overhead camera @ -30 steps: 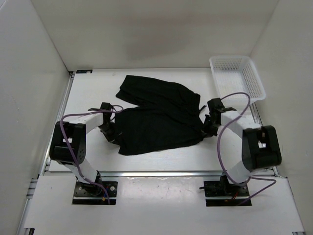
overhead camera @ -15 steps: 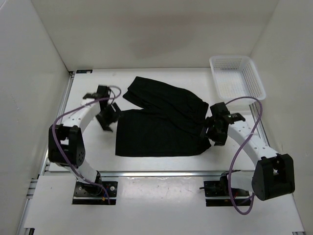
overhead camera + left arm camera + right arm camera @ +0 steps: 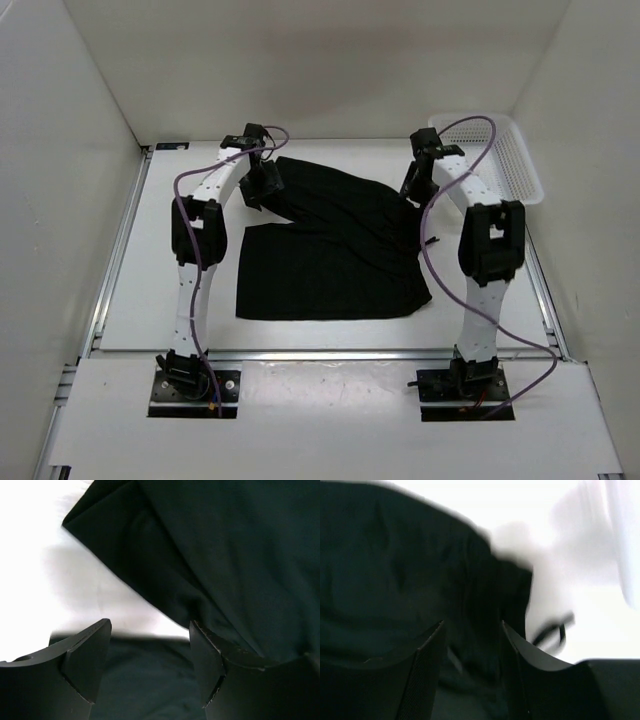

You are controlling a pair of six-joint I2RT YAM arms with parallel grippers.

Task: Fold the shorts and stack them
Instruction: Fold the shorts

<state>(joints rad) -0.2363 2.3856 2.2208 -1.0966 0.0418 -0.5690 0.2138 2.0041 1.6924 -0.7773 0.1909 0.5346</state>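
White walls box in the bench (image 3: 165, 290). The shorts (image 3: 330, 250) lie across the middle of the frame, with a slanted part reaching toward the upper left. My left tool (image 3: 150, 630) hangs spread over that upper-left corner, pinching nothing. My right tool (image 3: 472, 630) is at the cloth's upper-right corner, near the basket (image 3: 525, 170). Its view is smeared, but the fingers look parted and empty. The risk I see is catching only the top layer, or my two sides closing unevenly. Either would drag the cloth crooked and bunch it.
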